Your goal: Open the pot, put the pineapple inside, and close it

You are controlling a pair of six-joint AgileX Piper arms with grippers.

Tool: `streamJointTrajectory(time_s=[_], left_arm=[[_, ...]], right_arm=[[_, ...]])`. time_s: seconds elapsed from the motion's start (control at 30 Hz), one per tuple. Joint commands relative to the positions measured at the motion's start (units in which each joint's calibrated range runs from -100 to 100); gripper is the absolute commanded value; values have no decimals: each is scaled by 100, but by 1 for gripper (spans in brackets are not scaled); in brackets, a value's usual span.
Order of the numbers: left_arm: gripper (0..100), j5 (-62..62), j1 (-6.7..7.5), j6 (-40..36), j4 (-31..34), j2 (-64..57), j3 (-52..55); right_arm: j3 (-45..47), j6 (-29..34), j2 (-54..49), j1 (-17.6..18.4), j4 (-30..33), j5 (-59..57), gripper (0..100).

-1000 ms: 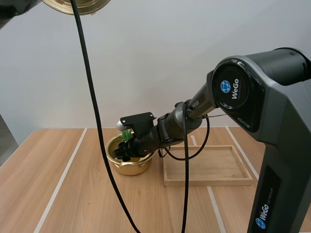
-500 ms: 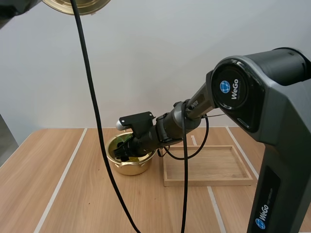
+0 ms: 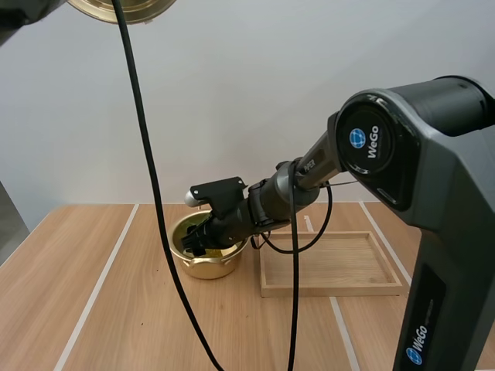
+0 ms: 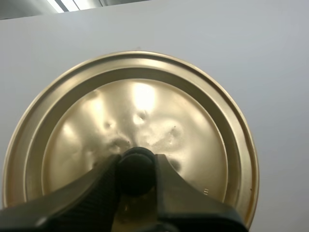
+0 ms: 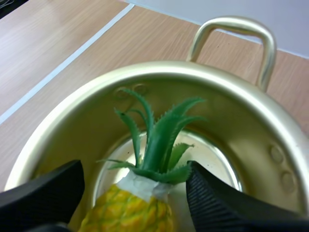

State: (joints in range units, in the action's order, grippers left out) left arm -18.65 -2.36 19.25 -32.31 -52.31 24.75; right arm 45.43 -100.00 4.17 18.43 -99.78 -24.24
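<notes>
Upper left, my left gripper pinches the black knob of the round brass-coloured lid; lower centre, my right gripper is open around the small yellow toy pineapple, likely light and stiff, with its bumpy body and bendy leaves inside the open golden metal pot.

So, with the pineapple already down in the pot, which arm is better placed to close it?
Left. The left gripper is shut on the lid by its knob, ready to set down. The right gripper is down in the pot at the pineapple and should probably leave first.
</notes>
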Motion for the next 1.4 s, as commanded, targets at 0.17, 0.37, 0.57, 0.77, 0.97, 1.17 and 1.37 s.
streamJointTrajectory(time_s=[0.17,0.37,0.57,0.77,0.97,1.17,1.37], left_arm=[[0,121,-6,-59,-88,-38,-32],[0,121,-6,-59,-88,-38,-32],[0,121,-6,-59,-88,-38,-32],[0,121,-6,-59,-88,-38,-32],[0,121,-6,-59,-88,-38,-32],[0,121,-6,-59,-88,-38,-32],[0,121,-6,-59,-88,-38,-32]], right_arm=[[-388,0,-52,-19,-22,248,100],[-441,0,-425,-19,-22,243,100],[-441,0,-914,-19,-22,278,100],[-441,0,-1371,-19,-22,578,88],[-441,0,-1808,-19,-22,2341,0],[-441,0,-2547,-28,-22,2896,0],[-441,0,-3308,-43,-22,3943,0]])
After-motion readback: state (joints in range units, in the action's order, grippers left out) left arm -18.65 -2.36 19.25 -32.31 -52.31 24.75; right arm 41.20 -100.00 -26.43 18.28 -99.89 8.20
